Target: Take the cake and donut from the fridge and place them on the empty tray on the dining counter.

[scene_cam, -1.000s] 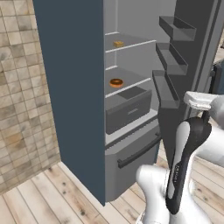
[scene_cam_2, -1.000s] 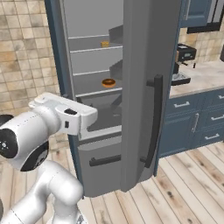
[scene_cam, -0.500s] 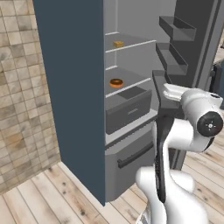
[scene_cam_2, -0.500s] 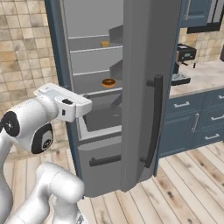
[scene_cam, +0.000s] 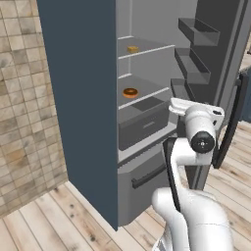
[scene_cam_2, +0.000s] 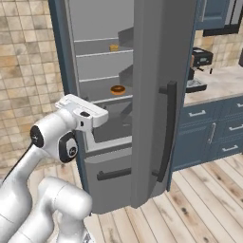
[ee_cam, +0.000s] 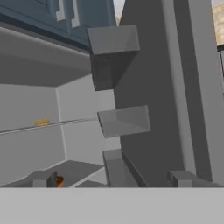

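Hand view is showing the gripper [ee_cam: 113, 183] spread wide and empty; it may be bumping the fridge [scene_cam: 83, 98] door shelves before reaching the donut [scene_cam: 130, 92].

Both base cams flank open fridge [scene_cam: 88, 98]; hand cam close inside.

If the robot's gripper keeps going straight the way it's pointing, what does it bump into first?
Probably the inside of the open fridge. The open gripper looks in near where the door's bins meet the back wall. The donut sits off to one side. Depth is hard to judge.
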You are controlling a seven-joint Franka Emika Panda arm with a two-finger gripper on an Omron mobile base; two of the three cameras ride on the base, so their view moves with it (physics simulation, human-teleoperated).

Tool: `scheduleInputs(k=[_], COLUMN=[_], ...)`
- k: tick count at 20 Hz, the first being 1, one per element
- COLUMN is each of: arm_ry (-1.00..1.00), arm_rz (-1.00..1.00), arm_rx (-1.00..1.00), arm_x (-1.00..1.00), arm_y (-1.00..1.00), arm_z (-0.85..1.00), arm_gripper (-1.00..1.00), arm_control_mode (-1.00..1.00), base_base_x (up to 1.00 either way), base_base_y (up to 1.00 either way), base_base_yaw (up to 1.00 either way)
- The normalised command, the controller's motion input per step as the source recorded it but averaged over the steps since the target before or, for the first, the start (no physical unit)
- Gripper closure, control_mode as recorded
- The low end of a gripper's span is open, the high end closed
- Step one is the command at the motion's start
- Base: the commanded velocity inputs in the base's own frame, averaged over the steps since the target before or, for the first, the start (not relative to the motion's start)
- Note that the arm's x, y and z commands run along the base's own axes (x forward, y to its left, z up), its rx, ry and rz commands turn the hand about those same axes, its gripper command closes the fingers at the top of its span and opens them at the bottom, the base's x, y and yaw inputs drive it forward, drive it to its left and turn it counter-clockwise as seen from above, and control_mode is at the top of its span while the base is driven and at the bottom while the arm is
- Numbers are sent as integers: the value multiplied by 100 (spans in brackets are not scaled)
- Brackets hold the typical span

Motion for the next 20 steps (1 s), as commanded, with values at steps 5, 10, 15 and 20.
scheduleInputs(k=[5,10,15,20], arm_ry=[4,8,2,0], arm_rz=[0,0,0,0], arm_rx=[2,0,0,0], arm_x=[52,69,69,53], arm_y=[-40,-18,-14,-35], arm_z=[-3,-14,-20,-6], arm_gripper=[-100,-100,-100,-100], arm_control_mode=[-100,-100,-100,-100], base_base_x=[0,0,0,0], base_base_y=[0,0,0,0], base_base_yaw=[0,0,0,0])
